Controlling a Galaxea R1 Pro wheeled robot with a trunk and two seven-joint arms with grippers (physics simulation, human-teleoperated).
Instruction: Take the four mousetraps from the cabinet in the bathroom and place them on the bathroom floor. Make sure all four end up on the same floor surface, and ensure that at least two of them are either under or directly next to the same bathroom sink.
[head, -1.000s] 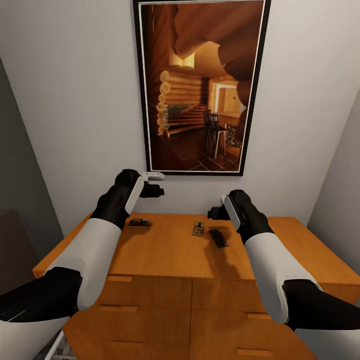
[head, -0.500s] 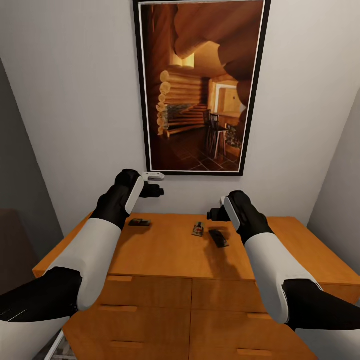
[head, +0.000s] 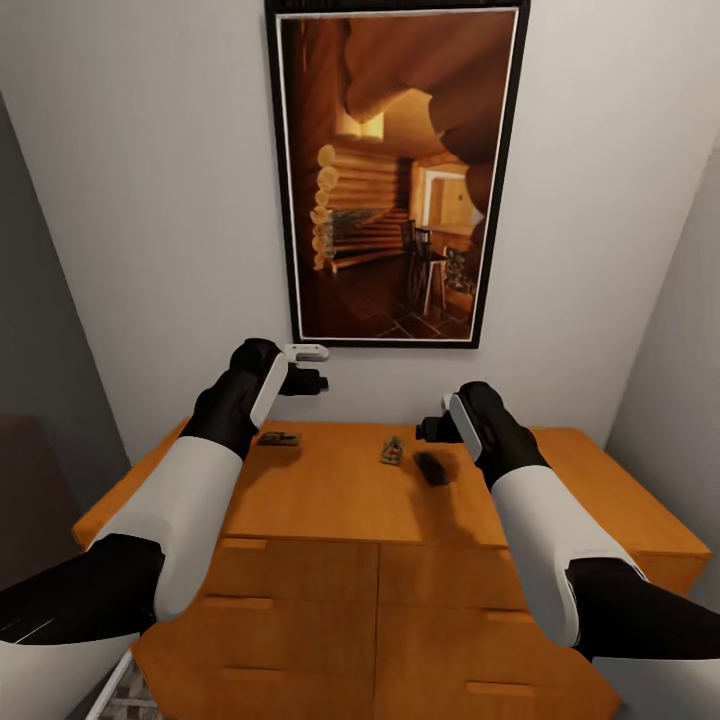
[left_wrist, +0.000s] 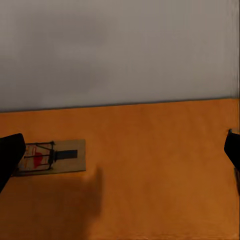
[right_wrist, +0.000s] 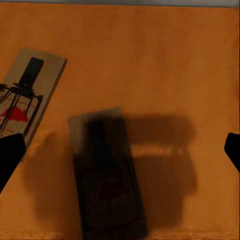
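Observation:
Three mousetraps lie on top of the orange-brown cabinet (head: 330, 590): one at the left (head: 278, 438), one in the middle (head: 392, 451), and a shaded one (head: 432, 467) just right of it. My left gripper (head: 312, 381) hovers open above and behind the left mousetrap (left_wrist: 52, 156), with its fingertips (left_wrist: 10, 157) spread wide. My right gripper (head: 428, 428) hangs open over the shaded mousetrap (right_wrist: 107, 175), and the middle mousetrap (right_wrist: 27, 95) lies beside it. The sink is out of view. A sliver of bathroom floor (head: 128, 702) shows low at the left.
A large framed picture (head: 395, 175) of a log interior hangs on the white wall behind the cabinet. Walls close in on both sides, a grey one (head: 40, 350) at the left. The cabinet's drawer fronts (head: 300, 570) face me.
The whole picture has shifted a little, so the camera has moved. Both arms have moved with it, while the mousetraps keep their places relative to the cabinet.

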